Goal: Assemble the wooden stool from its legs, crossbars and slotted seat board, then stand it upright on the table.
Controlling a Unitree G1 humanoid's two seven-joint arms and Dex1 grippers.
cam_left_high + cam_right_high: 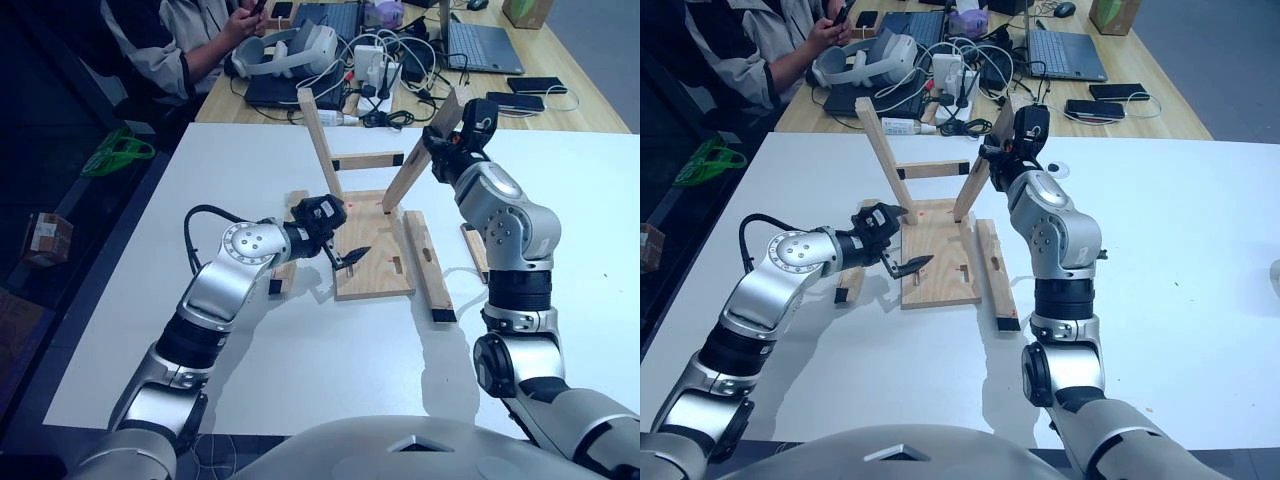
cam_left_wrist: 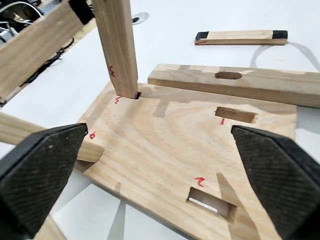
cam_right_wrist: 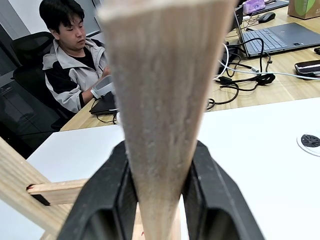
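On the white table (image 1: 300,380), nearest the robot, the left gripper (image 1: 352,257) hovers just over the near left edge of the seat board (image 1: 375,265), fingers spread wide and holding nothing. The board lies flat, its two near slots unfilled. Along its right edge lies a loose leg (image 1: 428,262), and a short crossbar (image 1: 474,250) rests just beyond that. At the board's far left slot a standing leg (image 1: 322,150) rises at a tilt, with an attached crossbar (image 1: 368,160) jutting to the right. At the far right slot a tilted leg (image 1: 410,178) has its lower end in the board, and the right gripper (image 1: 447,138) is clamped on its upper end.
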